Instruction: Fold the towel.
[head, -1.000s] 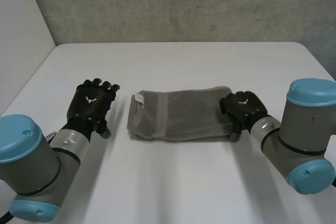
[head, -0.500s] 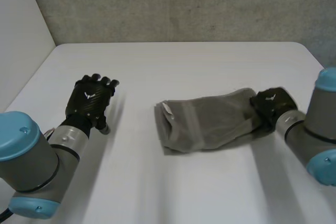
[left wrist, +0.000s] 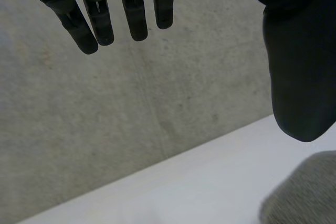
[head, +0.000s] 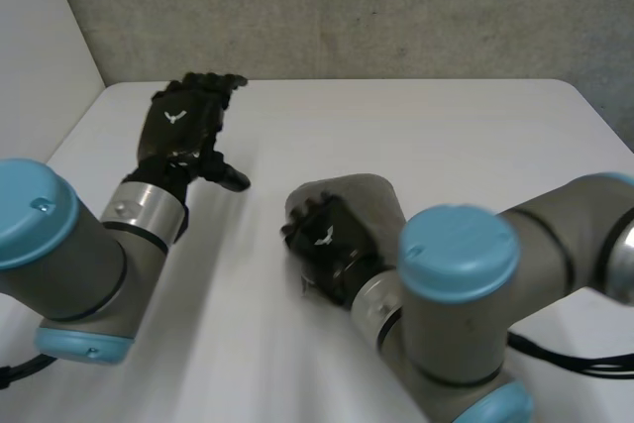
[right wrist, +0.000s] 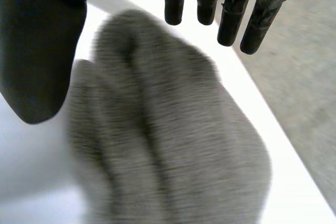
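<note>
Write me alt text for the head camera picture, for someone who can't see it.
A grey towel lies bunched in a mound mid-table, with the open right hand over its near side. The left hand is held open off to the towel's left, apart from it, above the white table.

The left arm [head: 84,269] and right arm [head: 555,235] are built of thick grey cylindrical joints closed with round light-blue caps [head: 35,225]. A silver ring [head: 149,207] joins each wrist to a black hand. The left hand [head: 183,131] and right hand [head: 332,250] have woven, carbon-like backs bearing what seems to be a small white winged emblem [head: 176,116]. The fingers [left wrist: 134,11] are segmented.
</note>
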Controlling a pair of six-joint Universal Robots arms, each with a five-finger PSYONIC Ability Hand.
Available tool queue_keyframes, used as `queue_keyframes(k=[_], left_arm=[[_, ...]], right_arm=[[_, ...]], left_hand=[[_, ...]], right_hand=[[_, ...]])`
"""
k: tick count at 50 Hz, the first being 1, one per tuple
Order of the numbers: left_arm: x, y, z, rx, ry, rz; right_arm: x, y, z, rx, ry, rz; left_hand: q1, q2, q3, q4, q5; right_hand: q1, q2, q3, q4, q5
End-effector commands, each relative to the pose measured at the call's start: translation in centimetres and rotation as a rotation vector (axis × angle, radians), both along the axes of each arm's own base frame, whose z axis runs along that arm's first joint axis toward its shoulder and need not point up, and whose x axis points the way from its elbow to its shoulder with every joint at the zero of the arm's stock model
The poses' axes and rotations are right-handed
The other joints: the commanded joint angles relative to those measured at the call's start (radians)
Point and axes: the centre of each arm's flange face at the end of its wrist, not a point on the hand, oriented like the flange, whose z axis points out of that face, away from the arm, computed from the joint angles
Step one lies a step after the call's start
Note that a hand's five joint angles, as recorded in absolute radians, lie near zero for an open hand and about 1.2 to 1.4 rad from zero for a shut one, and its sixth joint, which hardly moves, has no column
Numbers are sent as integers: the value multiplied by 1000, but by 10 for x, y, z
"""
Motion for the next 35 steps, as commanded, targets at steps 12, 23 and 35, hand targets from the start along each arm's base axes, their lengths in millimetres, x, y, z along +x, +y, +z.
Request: queue_keyframes(k=[12,23,35], left_arm=[[-52,48,-75,224,-148,-185],[-65,55,-103,269,-197,-223],[-62,49,-53,189,-141,-196]], right_arm=[[-43,-80,-2,261,-233,-270],[-49,-93,-34,374,-158,-314],[-53,-96,12,287,-239,-312]], left_hand=[[-8,-13,-10,-1,-185],[7,1,5,13,-171],[1,-4,-1,7,-177]], right_hand=[[-63,-67,-66,-78,-59],[-63,-67,-66,-78,-59],[-63,-67,-66,-78,-59]])
